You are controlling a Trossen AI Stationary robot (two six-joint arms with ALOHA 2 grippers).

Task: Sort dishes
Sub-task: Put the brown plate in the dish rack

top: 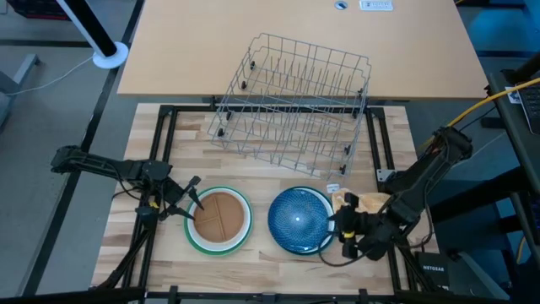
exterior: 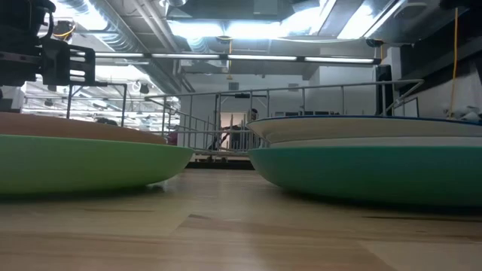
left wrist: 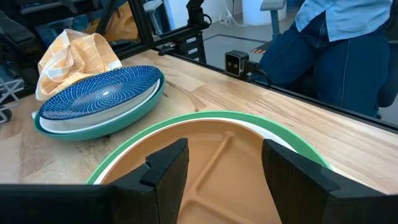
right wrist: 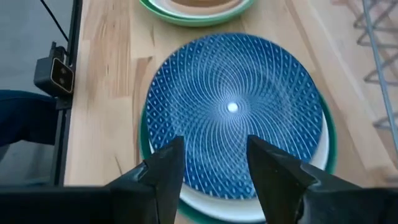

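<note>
Two stacks of plates lie on the table's near half. The left stack has a brown divided plate (top: pixel 221 216) on a white one in a green plate (top: pixel 191 238). The right stack has a blue patterned plate (top: pixel 299 218) on a white plate in a teal one (right wrist: pixel 144 152). My left gripper (top: pixel 193 196) is open just above the left stack's left rim; the brown plate (left wrist: pixel 224 168) shows between its fingers. My right gripper (top: pixel 336 228) is open above the right stack's right rim, over the blue plate (right wrist: pixel 230 106).
A grey wire dish rack (top: pixel 291 105) lies tilted at the table's far middle. A yellow checked cloth (top: pixel 348 201) lies bunched to the right of the blue stack. A person in blue (left wrist: pixel 339 50) sits beyond the table's near edge. Bare wood lies between the stacks.
</note>
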